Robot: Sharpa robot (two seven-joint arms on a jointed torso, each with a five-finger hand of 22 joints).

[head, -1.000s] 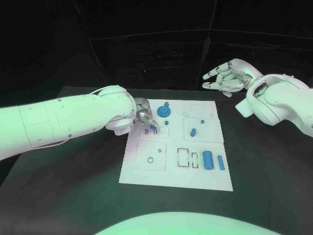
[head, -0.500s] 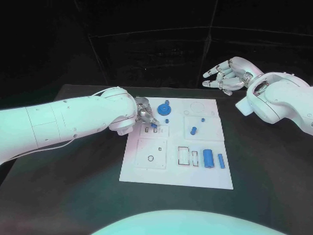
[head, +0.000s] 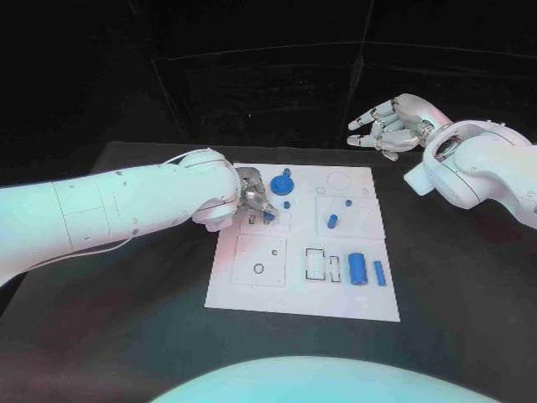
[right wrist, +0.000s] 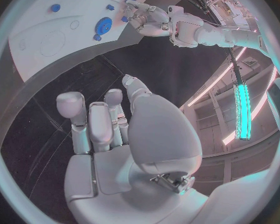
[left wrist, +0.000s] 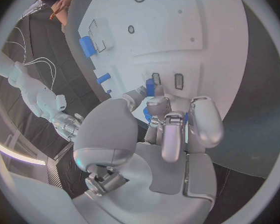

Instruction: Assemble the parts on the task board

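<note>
Overhead, the left hand (head: 252, 195) sits low over the upper-left part of the white rectangular task board (head: 268, 290), its fingers bunched above a pair of small upright slots. The left wrist view adds what the head view hides: the fingertips pinch a small blue peg-shaped part (left wrist: 150, 87) right at one of those slots, though whether it is seated I cannot tell. Just beside that hand lies a round blue gear-like part (head: 282, 186); two blue bar-shaped parts (head: 358, 269) lie near the board's right edge. Well apart, the right hand (head: 389, 126) hangs above the table's far edge, fingers apart and loosely curled, holding nothing, as the right wrist view confirms.
</note>
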